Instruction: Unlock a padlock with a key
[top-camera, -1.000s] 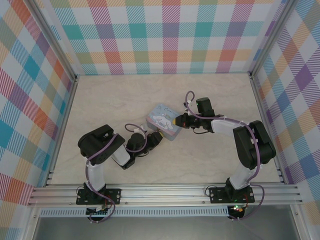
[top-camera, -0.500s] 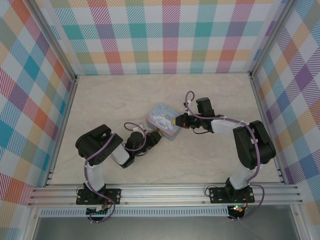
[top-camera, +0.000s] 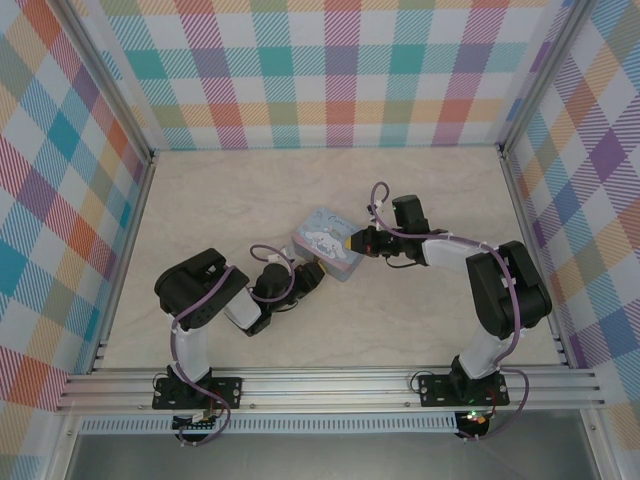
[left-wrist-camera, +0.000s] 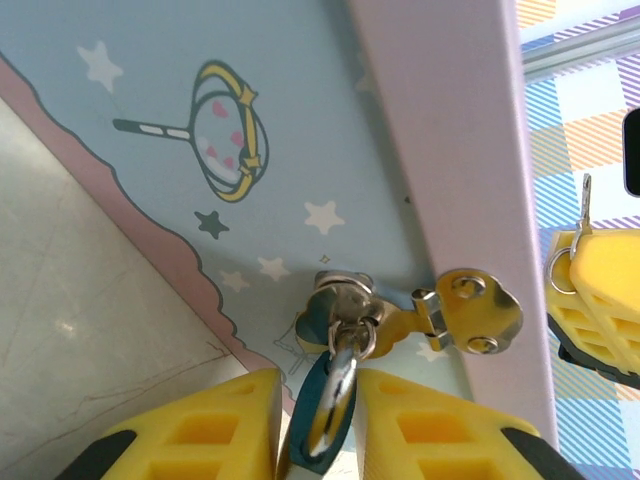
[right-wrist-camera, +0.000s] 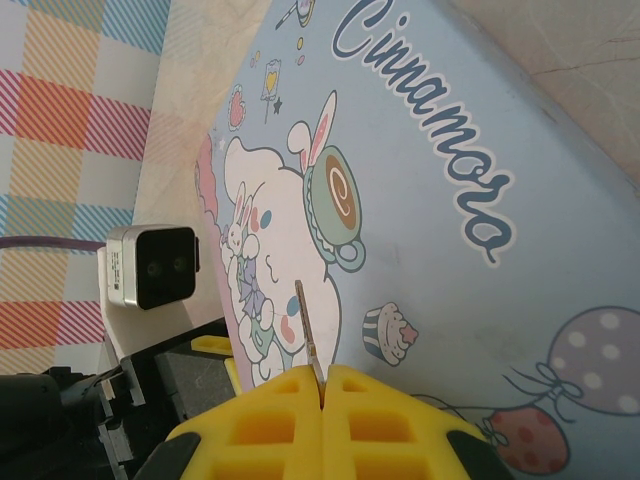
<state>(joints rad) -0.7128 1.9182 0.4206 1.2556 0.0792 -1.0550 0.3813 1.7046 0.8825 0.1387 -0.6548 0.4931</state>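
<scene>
At the hasp (left-wrist-camera: 470, 310) of the tin (top-camera: 327, 244), the left end effector (left-wrist-camera: 320, 398) is pinching the padlock (left-wrist-camera: 322, 428) hanging there; above the lid (right-wrist-camera: 430, 230), the right end effector (right-wrist-camera: 322, 388) is clamping the key (right-wrist-camera: 306, 325), insertion and turning remaining.

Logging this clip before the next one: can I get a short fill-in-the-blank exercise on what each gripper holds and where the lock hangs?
1. The left gripper clamps its fingers on the ___.
2. The right gripper is shut on the ___.
3. The shackle hangs from the metal ___ on the tin.
Missing words: padlock; key; hasp.
</scene>
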